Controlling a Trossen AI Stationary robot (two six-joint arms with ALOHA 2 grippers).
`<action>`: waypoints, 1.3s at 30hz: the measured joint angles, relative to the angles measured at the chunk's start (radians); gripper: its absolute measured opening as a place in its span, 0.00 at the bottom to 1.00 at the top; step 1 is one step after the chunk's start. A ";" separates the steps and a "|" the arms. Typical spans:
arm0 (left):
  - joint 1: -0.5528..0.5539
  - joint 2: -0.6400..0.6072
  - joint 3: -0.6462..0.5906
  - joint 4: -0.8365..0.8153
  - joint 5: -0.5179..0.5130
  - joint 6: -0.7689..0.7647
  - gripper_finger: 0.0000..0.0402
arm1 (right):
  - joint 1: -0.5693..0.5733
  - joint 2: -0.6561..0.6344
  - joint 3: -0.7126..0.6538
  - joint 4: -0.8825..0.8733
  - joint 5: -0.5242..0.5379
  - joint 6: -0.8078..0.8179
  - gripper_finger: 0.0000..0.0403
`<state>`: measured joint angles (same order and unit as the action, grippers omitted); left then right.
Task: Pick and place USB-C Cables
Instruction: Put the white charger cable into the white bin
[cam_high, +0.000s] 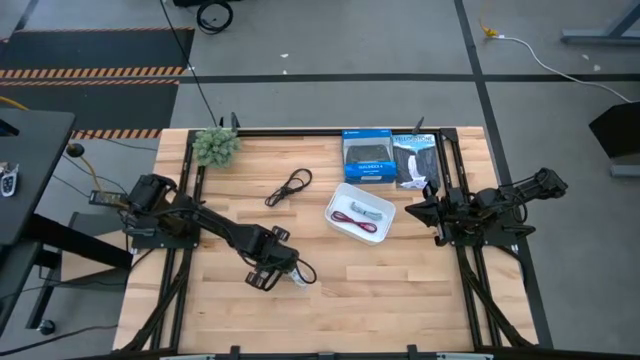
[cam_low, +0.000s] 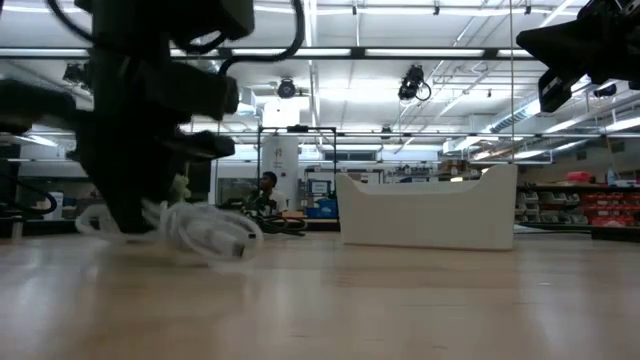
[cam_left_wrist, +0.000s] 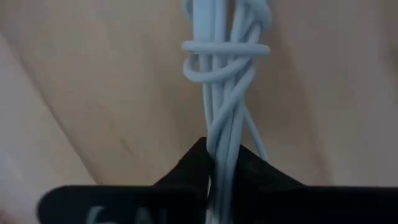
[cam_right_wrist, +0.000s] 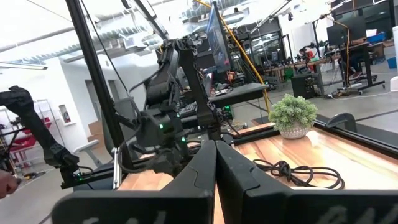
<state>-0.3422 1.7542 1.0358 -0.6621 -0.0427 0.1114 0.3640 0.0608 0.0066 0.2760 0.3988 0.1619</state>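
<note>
left gripper (cam_high: 283, 272) is seen low over the wooden table (cam_high: 400, 290), at about 7 o'clock from the white tray (cam_high: 345, 190); its fingers (cam_left_wrist: 186, 168) are clamped on the white usb-c cable (cam_left_wrist: 227, 93), whose knotted coil is gripped between the tips in the left wrist view. in the low view the same white bundle (cam_low: 195, 228) is seen lying on or just above the tabletop under the gripper; contact with the wood cannot be told. the black usb-c cable (cam_high: 289, 187) is laid loose on the table at about 9 o'clock from the tray, well apart from the left gripper. the dark red usb-c cable (cam_high: 352, 220) and the grey-blue usb-c cable (cam_high: 368, 211) are seen inside the tray, side by side. a blue box (cam_high: 367, 157) and a dark packet (cam_high: 415, 160) are placed at 12 o'clock from the tray, a small potted plant (cam_high: 216, 146) at the table's 10 o'clock corner. right gripper (cam_high: 412, 212) is parked at 3 o'clock from the tray, raised off the table, fingers (cam_right_wrist: 236, 174) pressed together with nothing held.
</note>
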 joint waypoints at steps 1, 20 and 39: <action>0.005 0.000 0.021 -0.012 0.015 -0.001 0.08 | 0.000 0.000 0.000 0.000 0.000 0.000 0.03; 0.194 0.000 0.487 -0.299 0.108 0.028 0.06 | 0.000 0.000 0.000 0.000 0.000 0.000 0.03; 0.305 -0.002 1.018 -0.473 0.069 -0.003 0.06 | 0.000 0.000 0.000 0.000 0.000 0.000 0.03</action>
<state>-0.0373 1.7519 2.0538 -1.1352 0.0261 0.1079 0.3637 0.0608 0.0063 0.2760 0.3988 0.1619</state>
